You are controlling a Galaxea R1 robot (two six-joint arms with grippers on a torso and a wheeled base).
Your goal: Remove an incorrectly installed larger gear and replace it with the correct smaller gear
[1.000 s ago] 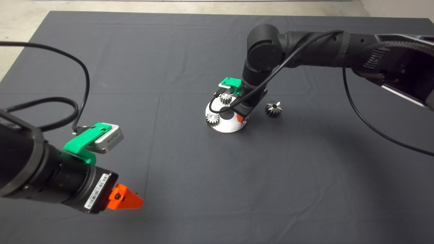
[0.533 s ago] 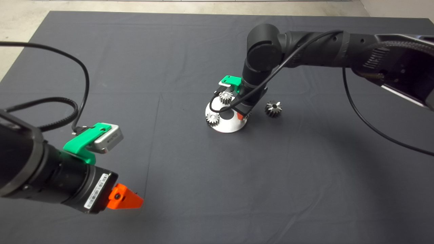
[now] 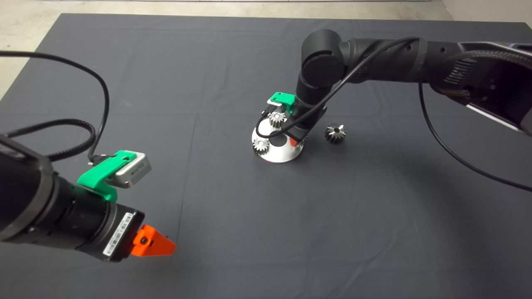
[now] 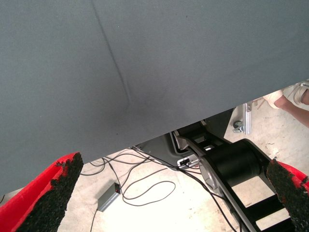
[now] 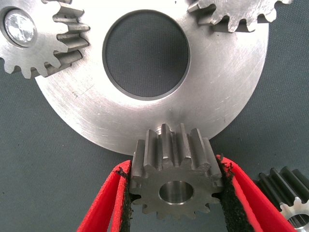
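My right gripper is shut on the smaller gear, a grey flat-faced gear with a round centre hole, gripped on two sides by the black pads. It hangs at the near rim of the round silver plate. From above, the right gripper stands at the plate's right edge and hides the held gear. The larger gear, cone-like with bright teeth, lies on the mat just right of the plate. My left gripper is parked at the lower left, open.
Two light silver gears sit on pegs on the plate, around its round centre hole. Part of another toothed gear shows beside the right finger. The left wrist view shows the mat's edge, cables and floor.
The right arm has shifted very slightly to the left over the plate. The left arm, the larger gear and the plate have not moved.
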